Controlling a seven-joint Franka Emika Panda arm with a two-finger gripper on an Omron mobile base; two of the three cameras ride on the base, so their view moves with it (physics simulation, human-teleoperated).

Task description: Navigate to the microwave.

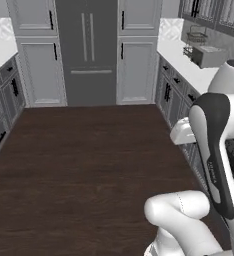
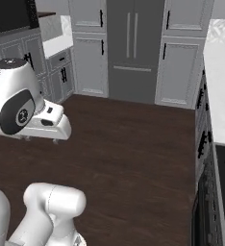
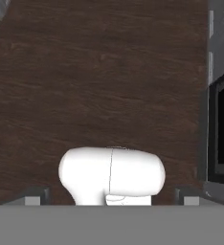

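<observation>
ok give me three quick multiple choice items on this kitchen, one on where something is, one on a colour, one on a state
1. In the right base view, the built-in black microwave with a dark glass front sits:
A upper left
B lower right
C centre

2. The plank floor is:
A white
B dark brown
C green

3. The tall grey fridge with long vertical handles has its doors:
A wide open
B missing
C shut

Answers: 1 A, it sits above the left cabinets; 2 B, dark wood grain; 3 C, both doors flush with the front.

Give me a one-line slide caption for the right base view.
Robot faces the grey fridge across dark wood floor; the microwave sits upper left.
</observation>
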